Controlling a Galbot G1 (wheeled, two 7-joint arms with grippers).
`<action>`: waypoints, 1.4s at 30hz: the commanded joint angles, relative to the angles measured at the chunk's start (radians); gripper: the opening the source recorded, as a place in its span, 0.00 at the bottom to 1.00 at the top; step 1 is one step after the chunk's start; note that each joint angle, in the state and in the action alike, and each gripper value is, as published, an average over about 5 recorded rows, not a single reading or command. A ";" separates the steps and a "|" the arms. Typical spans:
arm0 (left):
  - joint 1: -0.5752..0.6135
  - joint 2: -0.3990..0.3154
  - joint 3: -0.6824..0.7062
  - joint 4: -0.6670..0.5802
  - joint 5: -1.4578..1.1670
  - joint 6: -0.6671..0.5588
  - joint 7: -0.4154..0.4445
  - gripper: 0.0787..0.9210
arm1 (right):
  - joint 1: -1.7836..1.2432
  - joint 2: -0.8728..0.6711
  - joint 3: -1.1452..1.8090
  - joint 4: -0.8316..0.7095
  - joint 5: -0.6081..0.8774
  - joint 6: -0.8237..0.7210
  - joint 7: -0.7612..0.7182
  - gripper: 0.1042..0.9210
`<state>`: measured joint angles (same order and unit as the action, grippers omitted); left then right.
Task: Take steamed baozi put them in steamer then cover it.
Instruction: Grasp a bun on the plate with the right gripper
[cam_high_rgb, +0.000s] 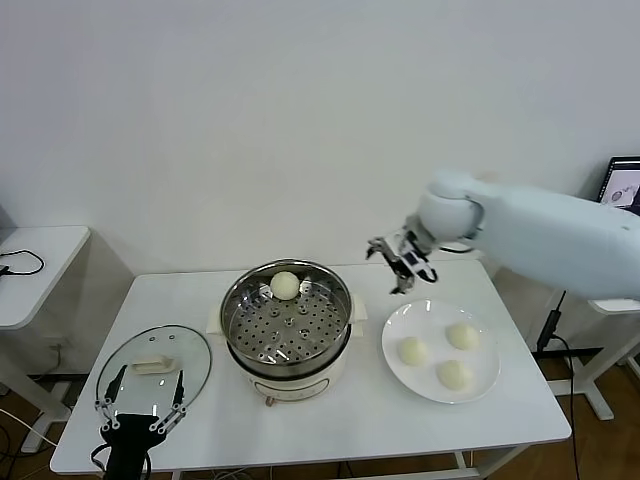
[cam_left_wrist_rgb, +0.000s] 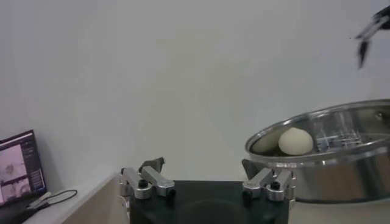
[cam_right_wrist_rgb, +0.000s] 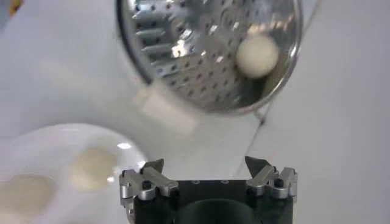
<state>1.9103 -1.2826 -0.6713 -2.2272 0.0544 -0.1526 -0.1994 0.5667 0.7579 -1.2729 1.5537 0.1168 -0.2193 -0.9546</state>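
Observation:
The steamer (cam_high_rgb: 287, 325) stands mid-table with one baozi (cam_high_rgb: 285, 285) on the far side of its perforated tray. Three more baozi (cam_high_rgb: 413, 351) (cam_high_rgb: 462, 336) (cam_high_rgb: 453, 374) lie on a white plate (cam_high_rgb: 430, 318) to the right of it. The glass cover (cam_high_rgb: 155, 365) lies flat on the table left of the steamer. My right gripper (cam_high_rgb: 400, 262) hangs open and empty in the air between the steamer and the plate; its wrist view looks down on the tray (cam_right_wrist_rgb: 201, 55) and the baozi (cam_right_wrist_rgb: 257, 56). My left gripper (cam_high_rgb: 140, 408) is open and empty over the cover's near edge.
The white table (cam_high_rgb: 500, 420) ends just in front of the cover and the plate. A smaller side table (cam_high_rgb: 30, 260) stands at the far left, and a monitor (cam_high_rgb: 622, 182) at the far right. A white wall rises behind the table.

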 joint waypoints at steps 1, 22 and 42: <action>-0.009 0.003 0.001 0.008 0.002 0.009 0.004 0.88 | -0.124 -0.201 0.018 0.110 -0.033 -0.106 -0.015 0.88; 0.008 -0.010 -0.022 0.008 0.004 0.013 0.007 0.88 | -0.443 -0.049 0.199 -0.104 -0.185 -0.081 -0.015 0.88; 0.016 -0.015 -0.029 0.005 0.005 0.012 0.007 0.88 | -0.572 0.062 0.302 -0.271 -0.229 -0.060 -0.010 0.84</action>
<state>1.9263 -1.2969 -0.7002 -2.2239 0.0597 -0.1406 -0.1922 0.0411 0.7917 -1.0016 1.3347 -0.0962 -0.2810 -0.9640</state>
